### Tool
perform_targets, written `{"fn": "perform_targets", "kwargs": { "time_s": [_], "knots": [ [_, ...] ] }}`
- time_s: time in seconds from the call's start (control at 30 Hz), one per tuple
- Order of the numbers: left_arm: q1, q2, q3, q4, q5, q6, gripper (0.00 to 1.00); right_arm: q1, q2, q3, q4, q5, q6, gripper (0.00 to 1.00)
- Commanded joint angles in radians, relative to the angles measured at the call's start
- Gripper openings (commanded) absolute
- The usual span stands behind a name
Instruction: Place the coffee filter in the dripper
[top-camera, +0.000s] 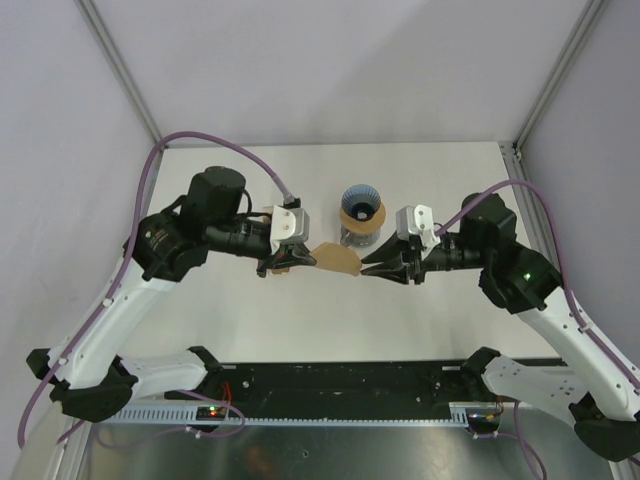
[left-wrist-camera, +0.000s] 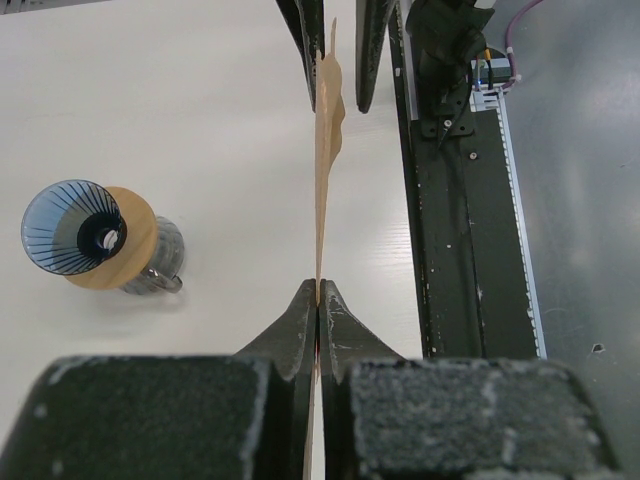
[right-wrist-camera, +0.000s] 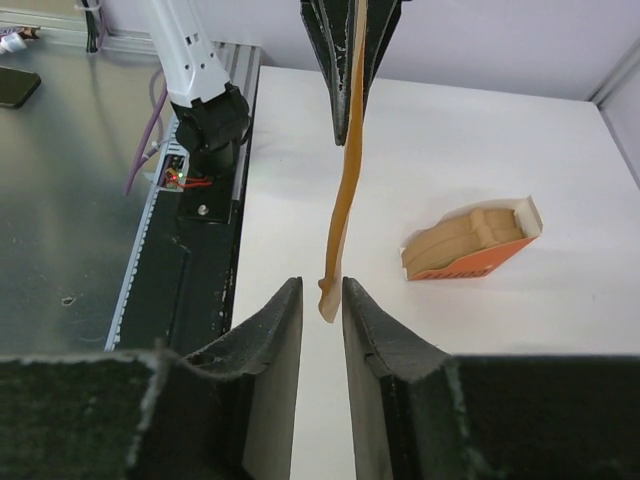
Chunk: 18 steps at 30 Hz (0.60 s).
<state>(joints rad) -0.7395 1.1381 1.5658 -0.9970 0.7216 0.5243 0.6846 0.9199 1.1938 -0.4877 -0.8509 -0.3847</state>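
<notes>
Above tabletop (top-camera: 300, 320), coffee filter (top-camera: 335, 260) is held by clenched left jaws; right jaws parted around opposite edge. Paper judged light, limp, tearable; flat edge is best pinched.

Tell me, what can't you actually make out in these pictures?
- Coffee filter: edge-on in both wrist views, so its outline is lost; in the top view the left gripper and right gripper overlap its ends.
- Glass jug: top view, largely covered by the dripper and wooden collar.
- Box of spare filters: top view, apparently tucked under the left gripper.
</notes>
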Motion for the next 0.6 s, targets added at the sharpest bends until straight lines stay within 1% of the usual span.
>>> {"fn": "perform_targets", "kwargs": {
  "time_s": [0.0,0.13,0.27,0.43,0.57],
  "knots": [
    [-0.005,-0.014,0.039,0.006,0.022,0.018,0.00,0.009,0.010,0.010,0.049,-0.001,0.022,0.25],
    [-0.005,-0.014,0.039,0.006,0.023,0.018,0.00,0.009,0.012,0.011,0.036,0.019,0.013,0.20],
    [-0.005,-0.013,0.040,0.007,0.023,0.018,0.00,0.003,0.007,0.010,0.018,0.030,-0.001,0.19],
    [-0.005,-0.015,0.039,0.006,0.022,0.017,0.00,-0.011,-0.010,0.010,-0.006,0.000,-0.021,0.24],
    [-0.005,-0.013,0.040,0.006,0.023,0.018,0.00,-0.031,-0.017,0.010,-0.009,-0.005,-0.016,0.24]
  ]
}}
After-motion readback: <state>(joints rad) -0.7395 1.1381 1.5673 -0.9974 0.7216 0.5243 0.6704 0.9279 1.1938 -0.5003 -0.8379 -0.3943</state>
